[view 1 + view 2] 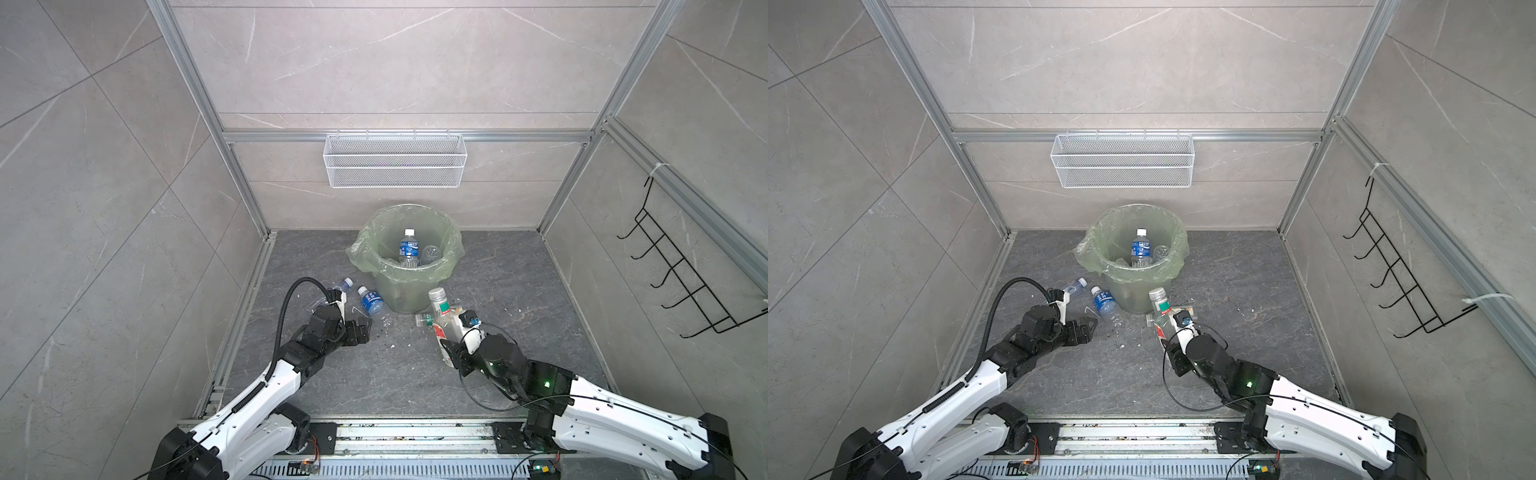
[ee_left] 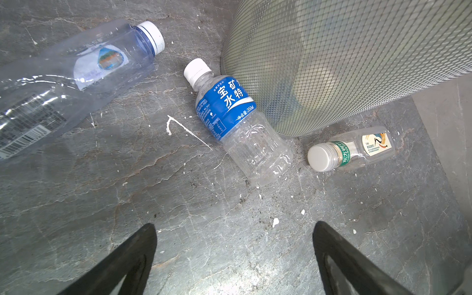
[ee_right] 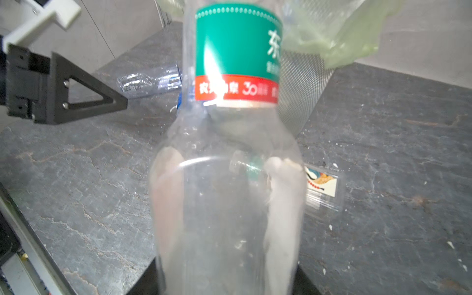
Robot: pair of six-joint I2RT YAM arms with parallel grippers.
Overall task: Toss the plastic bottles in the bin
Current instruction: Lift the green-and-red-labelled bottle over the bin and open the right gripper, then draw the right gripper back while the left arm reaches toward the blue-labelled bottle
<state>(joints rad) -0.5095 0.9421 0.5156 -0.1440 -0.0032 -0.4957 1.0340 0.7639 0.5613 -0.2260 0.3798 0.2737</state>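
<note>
One green-label bottle, probably light, thin-walled and slippery, is clamped at its lower body by the right hand; the left hand stands wide open, empty.

Six bottles show. Three lie on the floor: a big clear bottle, a blue-label bottle and a small green-label bottle. A fourth, the red-band bottle, is off the floor. At least two sit in the one bin: a binned blue bottle and a binned clear bottle. Also pictured: one wire basket, one rack of five hooks, and two arms, the left arm and the right arm.
</note>
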